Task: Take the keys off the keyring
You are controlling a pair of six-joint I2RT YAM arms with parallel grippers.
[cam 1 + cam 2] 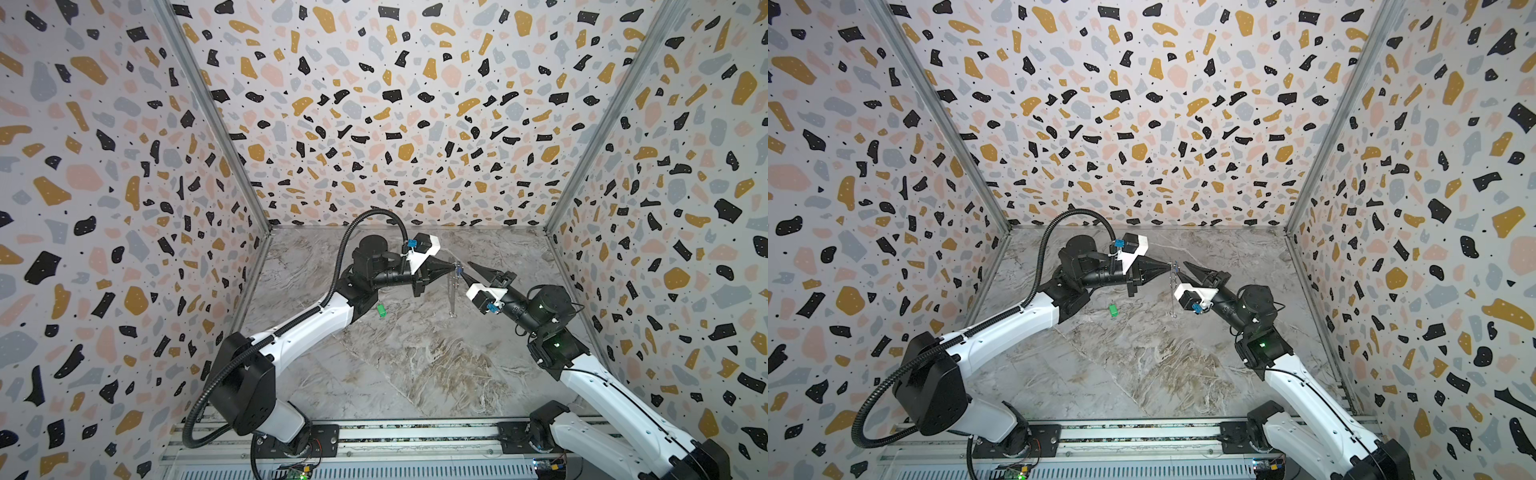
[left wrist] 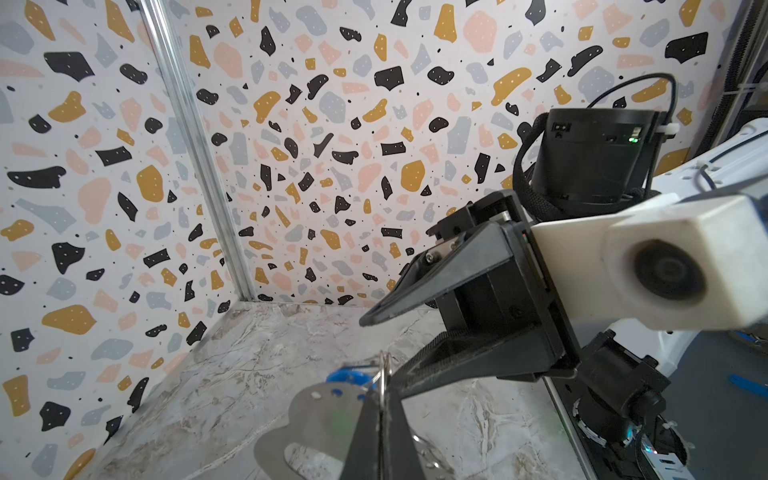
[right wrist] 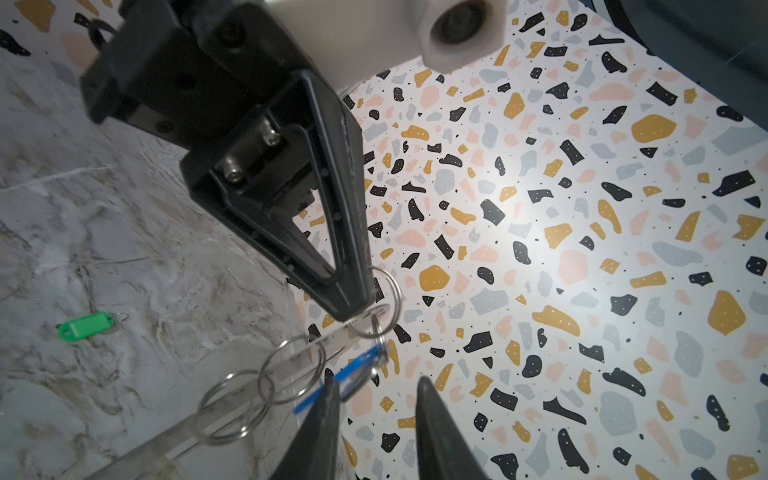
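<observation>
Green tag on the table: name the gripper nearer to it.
Left. The left gripper, shut on the keyring, hovers right of the green tag; the right gripper sits farther, beyond the keyring.

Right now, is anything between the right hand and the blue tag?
Nothing visible. The open right hand sits right at the blue tag, which hangs off the plate that the left hand grips.

The left arm (image 1: 307, 328) and the right arm (image 1: 602, 386) have glossy white shells between black cylindrical joints. A black ribbed cable conduit (image 1: 345, 245) runs along the left one. The left claw (image 1: 452, 268) and right claw (image 1: 465, 269) are black, with hollow triangular fingers tapering to points; silver screws (image 3: 272, 139) sit at a finger's base. White boxy wrist cameras (image 1: 428, 245) carry blue plugs (image 1: 411, 243). A green light (image 1: 556, 344) glows on a right-arm joint.
</observation>
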